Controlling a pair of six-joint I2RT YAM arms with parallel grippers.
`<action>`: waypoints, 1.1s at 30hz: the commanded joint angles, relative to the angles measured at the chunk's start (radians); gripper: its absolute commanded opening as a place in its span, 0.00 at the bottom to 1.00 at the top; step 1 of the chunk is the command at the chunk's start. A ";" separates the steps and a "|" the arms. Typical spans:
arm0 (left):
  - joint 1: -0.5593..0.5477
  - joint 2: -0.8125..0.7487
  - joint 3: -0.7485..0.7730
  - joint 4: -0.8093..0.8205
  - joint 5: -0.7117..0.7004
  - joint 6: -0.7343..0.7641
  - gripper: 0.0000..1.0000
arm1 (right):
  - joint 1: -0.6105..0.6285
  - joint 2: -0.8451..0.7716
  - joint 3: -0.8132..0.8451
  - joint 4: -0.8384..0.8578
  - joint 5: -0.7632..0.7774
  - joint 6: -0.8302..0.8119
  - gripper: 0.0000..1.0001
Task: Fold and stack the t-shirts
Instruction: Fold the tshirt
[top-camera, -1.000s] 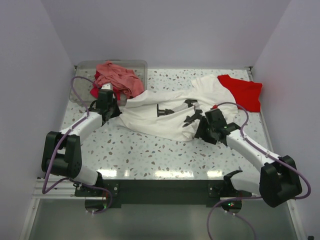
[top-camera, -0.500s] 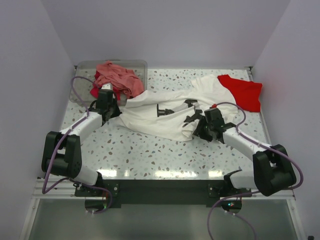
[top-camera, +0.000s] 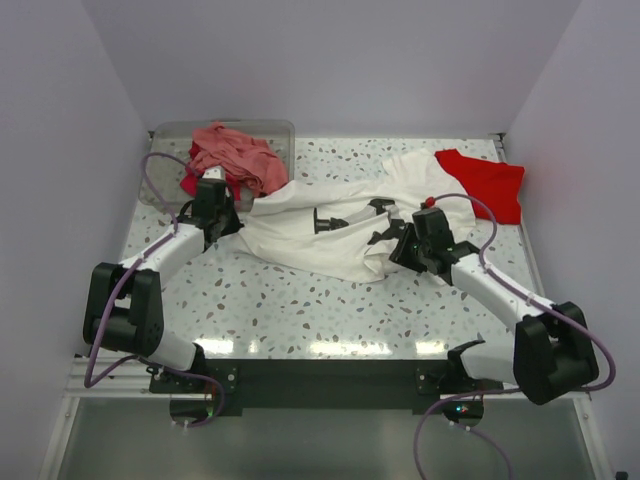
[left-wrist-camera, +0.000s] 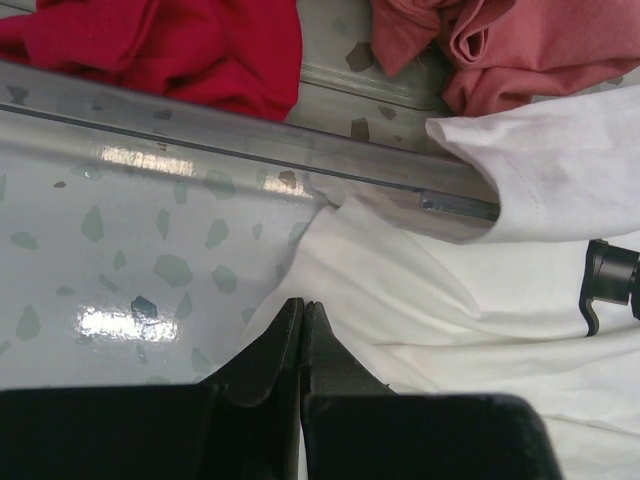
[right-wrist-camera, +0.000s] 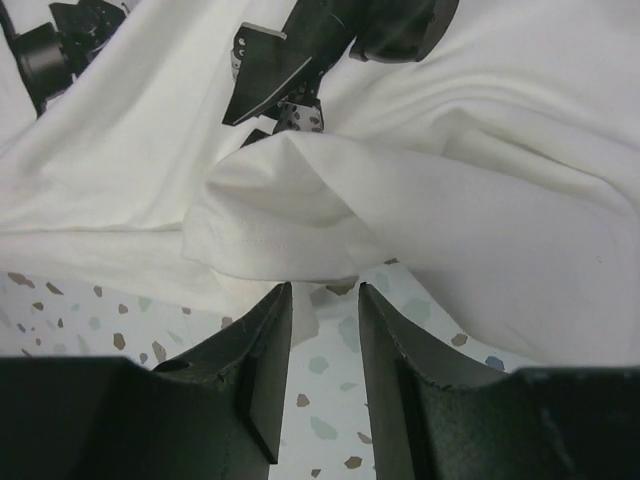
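Observation:
A white t-shirt (top-camera: 320, 245) with a black print lies spread and rumpled across the middle of the table. My left gripper (top-camera: 228, 215) is at its left corner, beside the bin. In the left wrist view the left gripper (left-wrist-camera: 302, 305) is shut on the edge of the white t-shirt (left-wrist-camera: 480, 300). My right gripper (top-camera: 405, 250) is at the shirt's right lower edge. In the right wrist view the right gripper (right-wrist-camera: 322, 288) is open, its jaws a narrow gap apart, tips at a folded hem of the white t-shirt (right-wrist-camera: 290, 230). A bright red t-shirt (top-camera: 485, 180) lies at the back right.
A clear plastic bin (top-camera: 165, 135) at the back left holds a salmon-pink t-shirt (top-camera: 235, 155) and a crimson one (top-camera: 192, 185). The left wrist view has the bin's wall (left-wrist-camera: 250, 130) just ahead of the fingers. Walls close in the table on three sides.
My right gripper has moved away from me, up to the shirt's edge, and its jaws have narrowed. The left arm and the shirts have not moved.

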 joint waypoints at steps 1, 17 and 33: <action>0.003 -0.006 0.009 0.004 -0.008 0.024 0.00 | -0.004 -0.111 -0.007 -0.048 0.034 0.048 0.38; 0.003 -0.011 -0.006 0.014 -0.001 0.023 0.00 | -0.004 -0.216 -0.208 0.230 0.008 0.414 0.53; 0.003 -0.005 -0.021 0.031 0.013 0.023 0.00 | -0.009 -0.209 -0.291 0.356 0.063 0.597 0.51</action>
